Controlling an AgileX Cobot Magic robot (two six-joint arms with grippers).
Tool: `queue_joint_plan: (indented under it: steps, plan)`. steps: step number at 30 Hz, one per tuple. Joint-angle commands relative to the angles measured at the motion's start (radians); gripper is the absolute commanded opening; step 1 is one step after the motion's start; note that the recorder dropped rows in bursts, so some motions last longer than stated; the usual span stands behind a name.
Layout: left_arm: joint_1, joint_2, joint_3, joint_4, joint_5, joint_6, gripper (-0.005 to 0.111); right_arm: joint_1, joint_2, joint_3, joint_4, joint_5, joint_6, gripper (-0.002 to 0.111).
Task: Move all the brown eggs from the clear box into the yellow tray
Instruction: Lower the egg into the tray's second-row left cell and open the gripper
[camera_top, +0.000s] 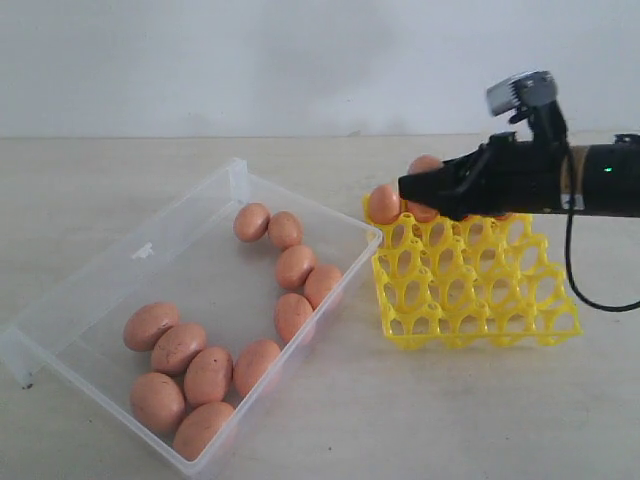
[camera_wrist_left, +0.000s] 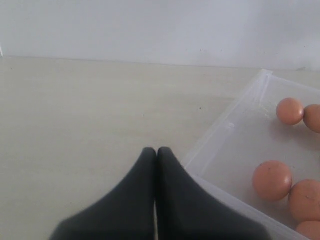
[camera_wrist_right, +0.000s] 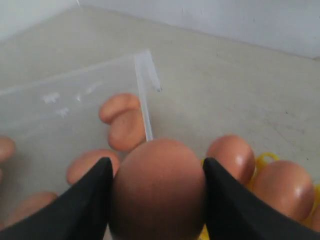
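eleven brown eggs (camera_top: 208, 375) lie in the clear box (camera_top: 140, 252); at least two sit in the yellow tray (camera_top: 470, 290); the right gripper (camera_wrist_right: 156, 170) clamps another; the left gripper (camera_wrist_left: 156, 152) is closed, empty.

1. Right gripper (camera_wrist_right: 156, 167) clamped an orange-brown oval egg (camera_wrist_right: 157, 205) between two black fingers (camera_wrist_right: 87, 202).
2. Two more brown eggs (camera_wrist_right: 231, 155) sat just beside it on a yellow plastic tray (camera_wrist_right: 263, 159).
3. Clear plastic box (camera_wrist_right: 144, 100) beyond held several eggs (camera_wrist_right: 120, 107).

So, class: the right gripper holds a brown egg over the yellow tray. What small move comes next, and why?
Probably carry it on to a free cup before easing it down. The right gripper is shut on a brown egg at the yellow tray's corner by the clear box, next to seated eggs, and it is still too high to rest in a cup.
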Motion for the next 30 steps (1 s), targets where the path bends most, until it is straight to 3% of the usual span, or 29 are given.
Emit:
queue_joint_plan:
  steps: [1, 5, 12, 18, 24, 30]
  plan:
    - [-0.005, 0.003, -0.004, 0.000, -0.002, 0.008, -0.004, 0.115, 0.012, -0.006, 0.030, 0.230, -0.206, 0.000]
    - [-0.005, 0.003, -0.004, 0.000, -0.002, 0.008, -0.004, 0.166, 0.059, -0.006, 0.321, 0.270, -0.524, 0.000]
    - [-0.005, 0.003, -0.004, 0.000, -0.002, 0.008, -0.004, 0.166, 0.110, -0.006, 0.793, 0.110, -0.551, 0.000]
    - [-0.005, 0.003, -0.004, 0.000, -0.019, 0.008, -0.004, 0.166, 0.216, -0.080, 0.601, 0.095, -0.401, 0.000]
    - [-0.005, 0.003, -0.004, 0.000, -0.084, 0.008, -0.004, 0.166, 0.223, -0.104, 0.615, -0.001, -0.346, 0.000]
    - [-0.005, 0.003, -0.004, 0.000, -0.142, 0.008, -0.004, 0.166, 0.223, -0.104, 0.600, 0.081, -0.318, 0.000]
